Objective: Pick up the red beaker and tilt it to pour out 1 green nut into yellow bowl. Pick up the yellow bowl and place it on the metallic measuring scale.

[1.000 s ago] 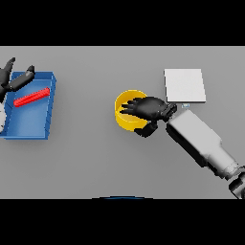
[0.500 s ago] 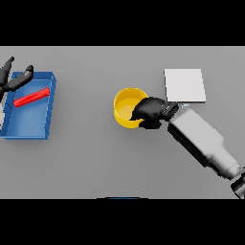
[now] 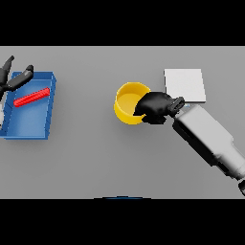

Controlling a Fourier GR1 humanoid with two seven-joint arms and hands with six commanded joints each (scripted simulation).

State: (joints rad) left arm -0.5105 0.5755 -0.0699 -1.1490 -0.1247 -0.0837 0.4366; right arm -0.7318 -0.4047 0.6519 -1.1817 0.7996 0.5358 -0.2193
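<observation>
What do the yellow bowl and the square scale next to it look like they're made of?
Yellow bowl: probably plastic, with uniform saturated colour, a matte look and no glints. Scale: a flat pale grey-white slab, possibly brushed metal, though its even, shine-free surface leaves that open.

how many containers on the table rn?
2: yellow bowl mid-table, right hand curled on its rim; blue tray far left, holding a red piece. None seen hidden.

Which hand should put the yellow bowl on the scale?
Probably the right hand: its fingers already curl over the yellow bowl's rim, and the scale sits just beside it. The left hand is far off, by the blue tray.
</observation>
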